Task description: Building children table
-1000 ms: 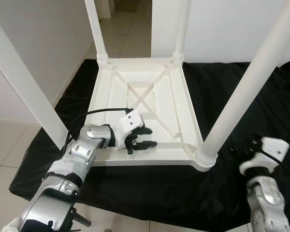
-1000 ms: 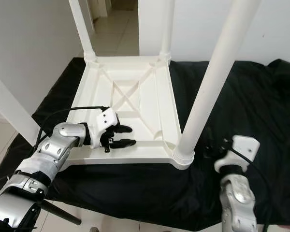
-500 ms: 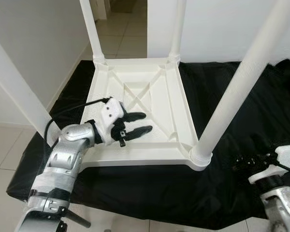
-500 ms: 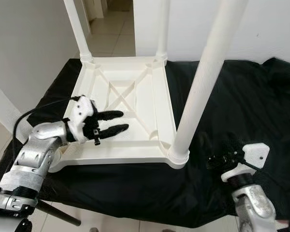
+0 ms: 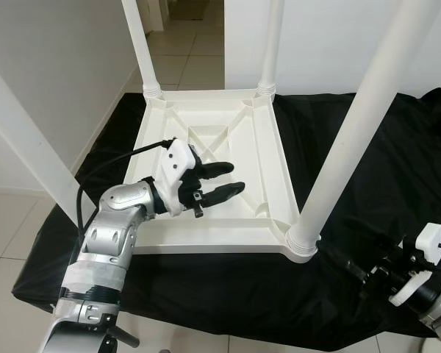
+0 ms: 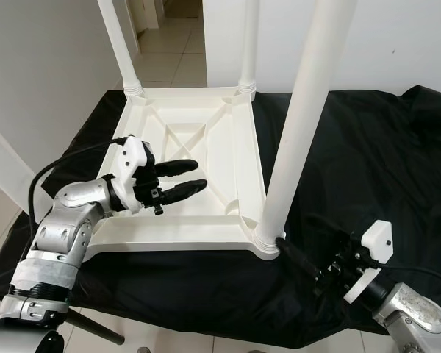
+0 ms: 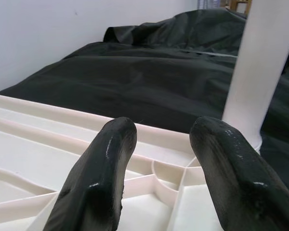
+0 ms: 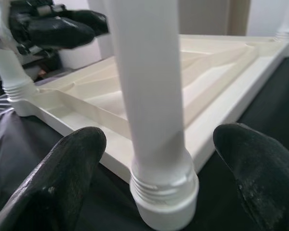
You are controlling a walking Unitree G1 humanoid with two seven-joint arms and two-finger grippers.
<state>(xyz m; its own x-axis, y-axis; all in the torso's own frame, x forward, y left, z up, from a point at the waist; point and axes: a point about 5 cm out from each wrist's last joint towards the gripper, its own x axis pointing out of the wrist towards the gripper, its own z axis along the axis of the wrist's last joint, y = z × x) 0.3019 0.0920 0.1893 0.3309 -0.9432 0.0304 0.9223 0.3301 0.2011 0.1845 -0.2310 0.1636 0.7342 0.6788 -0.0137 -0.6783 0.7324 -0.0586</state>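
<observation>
A white plastic children's table [image 5: 206,234] lies upside down on black cloth, its legs pointing up. My left gripper [image 5: 232,179] hovers open and empty over the ribbed underside [image 7: 48,159], pointing toward the near right leg [image 5: 353,132]. My right gripper [image 6: 298,261] is above the cloth at that leg's threaded base [image 8: 164,192]. It is open, with the leg just ahead of its fingertips, not touching it. The near left leg [image 5: 29,147] rises at the left edge.
Black cloth [image 5: 397,169] covers the low surface and drapes over its front edge [image 5: 206,323]. Tiled floor [image 5: 7,235] lies to the left, with a white wall [image 5: 338,37] behind and a doorway [image 5: 195,29] beyond the far legs.
My right gripper has swung in from the right and now reaches toward the near right leg's base. The left gripper has lifted and shifted slightly right over the underside, still open.
</observation>
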